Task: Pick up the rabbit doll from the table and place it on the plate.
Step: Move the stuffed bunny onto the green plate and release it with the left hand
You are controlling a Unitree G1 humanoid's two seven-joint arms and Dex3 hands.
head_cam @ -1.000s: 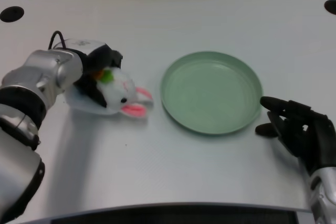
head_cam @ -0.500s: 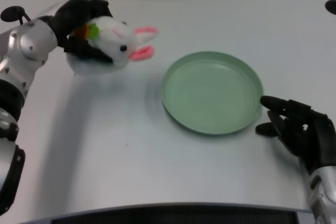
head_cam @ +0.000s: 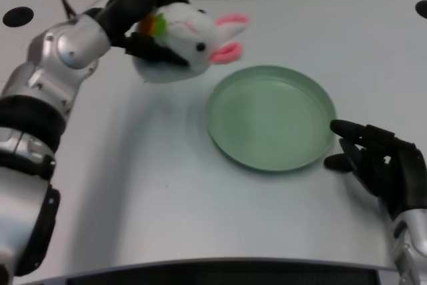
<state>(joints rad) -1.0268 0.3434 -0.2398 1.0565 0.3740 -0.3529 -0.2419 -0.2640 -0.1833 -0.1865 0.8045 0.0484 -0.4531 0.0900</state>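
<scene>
If the left hand (head_cam: 143,15), clamped around the rabbit doll (head_cam: 190,38), lets go too soon, the doll could miss the green plate (head_cam: 269,117).

A second ago our left hand (head_cam: 141,15) had the rabbit doll (head_cam: 189,39) low, apparently on the table (head_cam: 167,185) well left of the green plate (head_cam: 269,117). Since then we have lifted it clear and carried it up and rightward. Now we hold it in the air just beyond the plate's upper-left rim, its pink ears pointing right toward the plate.
</scene>
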